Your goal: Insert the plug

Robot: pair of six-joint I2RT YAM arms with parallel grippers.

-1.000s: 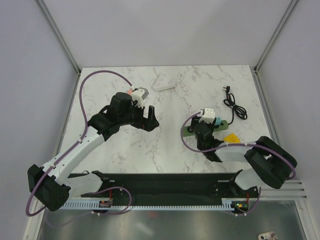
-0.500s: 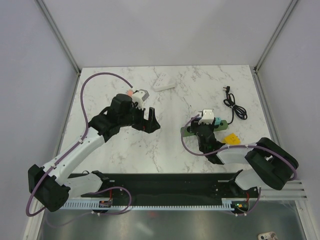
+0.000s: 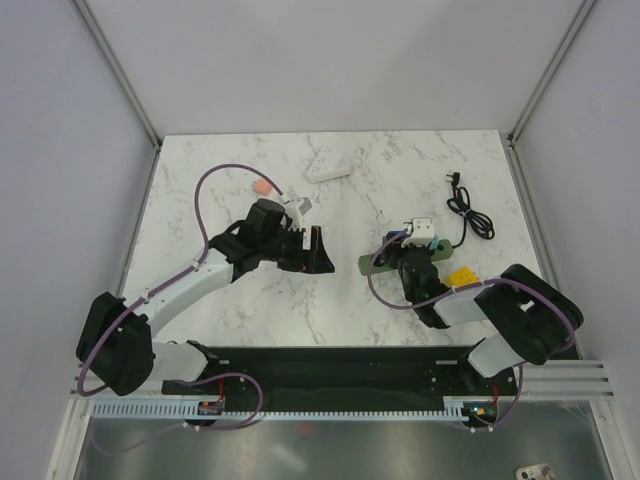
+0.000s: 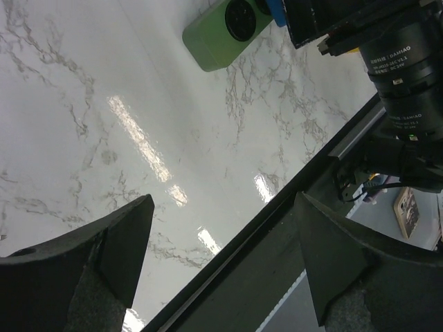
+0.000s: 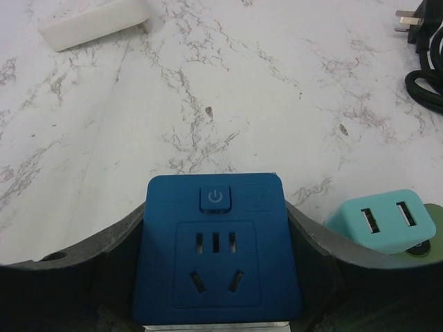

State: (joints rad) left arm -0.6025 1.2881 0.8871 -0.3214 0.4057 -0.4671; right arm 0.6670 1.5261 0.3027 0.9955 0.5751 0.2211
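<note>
Blue plastic fills the gap between the right jaws: the plug (image 5: 216,252) sits pinched there, one finger pressed against each side, its socket face and power button turned up toward the wrist camera. They stand about half spread, as wide as the plug makes them. Just beside them on the right, a teal adapter (image 5: 384,220) is seated on the green power strip (image 5: 430,238). Whether the plug's pins have reached a socket I can't tell, since the block hides its own underside.

From overhead, the right jaws hang over the strip's near-left stretch (image 3: 372,264), so I'd judge this to be the lining-up and pushing-down step. What comes next seems to call for keeping the plug square to the strip, pressing straight down, and only then letting go. A tilt could jam the pins or shove the strip sideways.

Ahead of the right jaws lie a white block (image 5: 93,24) and a coiled black cable (image 5: 426,66), both well apart from them. A yellow block (image 3: 462,275) rests on the surface near the strip.

Over on the other side, the left jaws are spread wide above bare surface (image 4: 104,104), holding and touching nothing, with the strip's rounded end (image 4: 218,34) ahead of them.
</note>
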